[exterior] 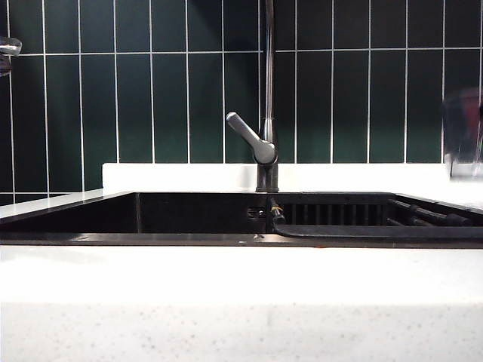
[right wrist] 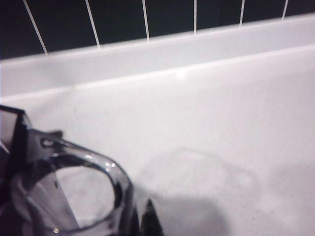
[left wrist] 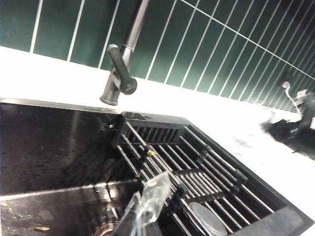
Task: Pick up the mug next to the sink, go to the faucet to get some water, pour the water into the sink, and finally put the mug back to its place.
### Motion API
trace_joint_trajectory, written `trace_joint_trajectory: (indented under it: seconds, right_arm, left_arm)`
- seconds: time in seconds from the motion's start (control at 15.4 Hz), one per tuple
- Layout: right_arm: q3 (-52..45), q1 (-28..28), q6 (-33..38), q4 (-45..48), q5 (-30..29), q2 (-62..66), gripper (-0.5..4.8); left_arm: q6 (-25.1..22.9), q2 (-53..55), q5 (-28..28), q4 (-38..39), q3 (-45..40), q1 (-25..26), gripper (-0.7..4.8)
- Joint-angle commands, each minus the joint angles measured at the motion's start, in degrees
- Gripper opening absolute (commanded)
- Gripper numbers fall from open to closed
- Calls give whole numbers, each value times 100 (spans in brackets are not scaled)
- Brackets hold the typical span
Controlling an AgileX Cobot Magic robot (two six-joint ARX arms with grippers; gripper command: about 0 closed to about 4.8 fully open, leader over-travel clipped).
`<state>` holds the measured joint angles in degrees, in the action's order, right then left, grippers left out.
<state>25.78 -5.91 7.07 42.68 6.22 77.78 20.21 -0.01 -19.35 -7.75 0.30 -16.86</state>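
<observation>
- Mug [right wrist: 69, 196] sits in the right pincer [right wrist: 74, 216], which is clamped on it, with the rim showing close to the wrist camera.
- From the front camera, the mug [exterior: 462, 132] is a blurry shape at the far right edge, up above the white counter [exterior: 241, 286] and not resting on it.
- The mug stands about upright, mouth up. No water can be made out in it.
- The faucet [exterior: 266, 143] stands in the middle, behind the sink [exterior: 189, 215]. It is well apart from the mug, off toward the middle from the right pincer.
- The faucet pipe goes straight up and out of the picture, so its spout is hidden.
- The right arm is the nearer one, and it has the mug. My guess is that it must set the mug down on the counter right of the sink and let go.
- The left pincer [left wrist: 142, 209] is closed, with nothing real held. It hangs at the far left, away from the mug.
- The left arm looks like it can stay out of the way.
</observation>
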Motion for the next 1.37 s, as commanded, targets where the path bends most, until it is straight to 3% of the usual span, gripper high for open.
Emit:
trace_joint_trajectory:
  seconds: [0.07,0.33,0.59,0.78,1.37]
  right_arm:
    - [24,-7,-20,815,-262,579,-6]
    - [59,-210,-544,907,-678,881,-6]
    - [70,-817,-459,872,-1436,885,-6]
    - [109,-879,-402,866,-1926,890,-6]
    - [229,-883,-407,859,-1749,1167,-6]
  left_arm:
    - [-7,2,-42,-42,13,-2,-5]
    - [-24,2,-151,-42,13,-2,-5]
    - [-26,2,-254,48,13,-2,-5]
    - [-26,2,-254,48,13,-2,-5]
    - [-26,2,-258,46,13,-2,-5]
